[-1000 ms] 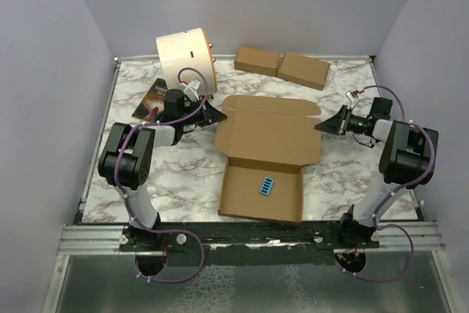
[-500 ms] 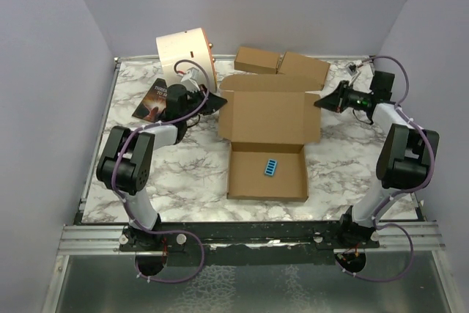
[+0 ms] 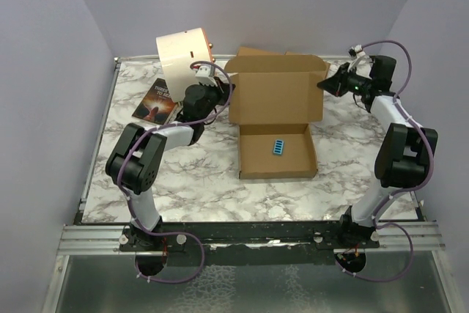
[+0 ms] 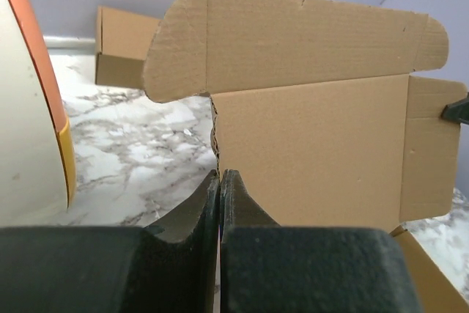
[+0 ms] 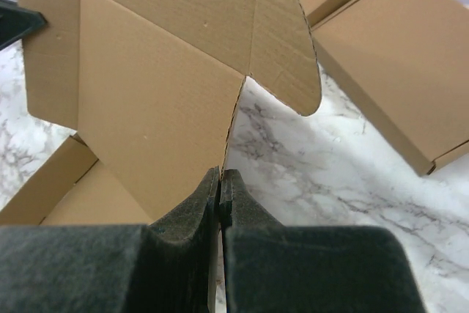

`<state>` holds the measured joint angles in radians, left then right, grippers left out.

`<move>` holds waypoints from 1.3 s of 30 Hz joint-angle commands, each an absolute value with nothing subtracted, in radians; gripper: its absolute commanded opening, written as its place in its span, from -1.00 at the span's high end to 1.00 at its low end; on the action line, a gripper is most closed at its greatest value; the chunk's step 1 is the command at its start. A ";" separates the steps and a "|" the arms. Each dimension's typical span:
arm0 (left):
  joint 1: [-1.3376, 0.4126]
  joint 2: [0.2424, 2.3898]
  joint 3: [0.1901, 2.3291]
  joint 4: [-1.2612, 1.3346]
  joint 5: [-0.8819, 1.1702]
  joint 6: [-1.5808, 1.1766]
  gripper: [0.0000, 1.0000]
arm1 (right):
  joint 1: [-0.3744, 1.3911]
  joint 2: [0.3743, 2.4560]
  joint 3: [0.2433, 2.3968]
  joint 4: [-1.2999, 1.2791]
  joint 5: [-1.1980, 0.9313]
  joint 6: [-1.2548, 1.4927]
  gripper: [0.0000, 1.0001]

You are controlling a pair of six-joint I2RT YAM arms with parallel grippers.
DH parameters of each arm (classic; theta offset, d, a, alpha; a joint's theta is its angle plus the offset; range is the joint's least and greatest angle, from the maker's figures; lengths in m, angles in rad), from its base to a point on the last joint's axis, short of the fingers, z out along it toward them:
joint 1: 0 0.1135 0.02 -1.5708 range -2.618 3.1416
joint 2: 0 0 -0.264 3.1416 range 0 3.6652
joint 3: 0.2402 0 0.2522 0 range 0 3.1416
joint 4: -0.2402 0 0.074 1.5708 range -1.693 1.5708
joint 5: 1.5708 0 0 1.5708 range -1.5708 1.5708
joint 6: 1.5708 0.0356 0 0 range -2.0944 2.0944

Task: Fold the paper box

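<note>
Marbled table (image 3: 183, 174), lilac walls on three sides, and I'm working towards the far end of it. The paper box (image 3: 275, 100) sits right of centre. Its tray lies flat on the marble with a small blue label (image 3: 279, 146) inside, and the lid panel stands upright off the back edge.

The left gripper (image 4: 220, 177) is clamped tight on the lid's left edge, high up just below the rounded ear flap (image 4: 176, 42). The right gripper (image 5: 220, 174) has the same thin pinch on the opposite edge, jaws pressed together with only the cardboard between them.

What worries me is how little board I've got. Both grips are at the very edge, right by the notch in the crease, so I reckon a hard pull could tear it there or let the sheet slide out. If one arm leads the other, I'd expect the lid to twist and drag the light tray across the smooth marble.

The ears are splayed outward, so bringing the lid down as it stands would likely crush them on the tray walls rather than tuck them in.

Behind the lid, the smaller boxes (image 5: 388, 56) are close. The cream drum (image 3: 183, 53) sits just beside my left wrist, so any backward swing risks a knock.
</note>
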<state>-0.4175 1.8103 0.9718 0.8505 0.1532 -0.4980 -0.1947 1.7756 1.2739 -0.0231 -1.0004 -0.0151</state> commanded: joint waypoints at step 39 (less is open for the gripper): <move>-0.738 1.790 0.728 1.469 -0.399 0.047 1.00 | 0.037 1.354 0.703 0.736 -0.465 0.000 0.98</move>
<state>-0.6762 1.8103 0.7254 1.4284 -0.3538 -0.0246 0.0032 1.4040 0.7315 0.6201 -0.5236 -0.0128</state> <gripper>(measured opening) 0.019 0.016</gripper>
